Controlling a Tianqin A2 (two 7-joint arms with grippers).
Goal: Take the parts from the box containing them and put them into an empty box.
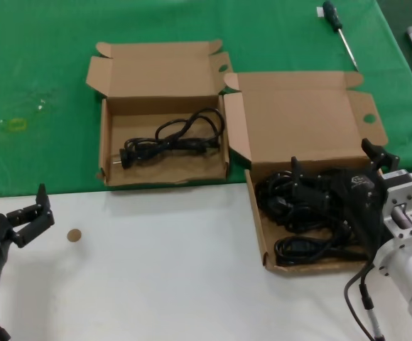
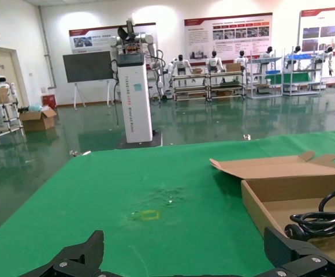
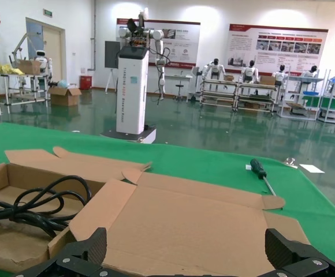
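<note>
The wider shallow box (image 1: 270, 245) sits at the right with several coiled black cords (image 1: 302, 213) in it; its broad lid (image 3: 185, 225) stands open. My right gripper (image 1: 337, 163) hovers over these cords, open, with nothing between its jaws in the right wrist view (image 3: 185, 257). The smaller, squarer box (image 1: 105, 142) sits to the left and holds one black cord (image 1: 170, 138) with its plug; box (image 2: 260, 208) and cord (image 2: 323, 216) also show in the left wrist view. My left gripper (image 1: 37, 213) is open and empty over the white table at the front left.
A green-handled screwdriver (image 1: 337, 25) lies on the green cloth at the far right, also in the right wrist view (image 3: 263, 173). A small brown disc (image 1: 73, 235) lies on the white table. A yellow mark (image 1: 14, 125) is on the cloth at the left.
</note>
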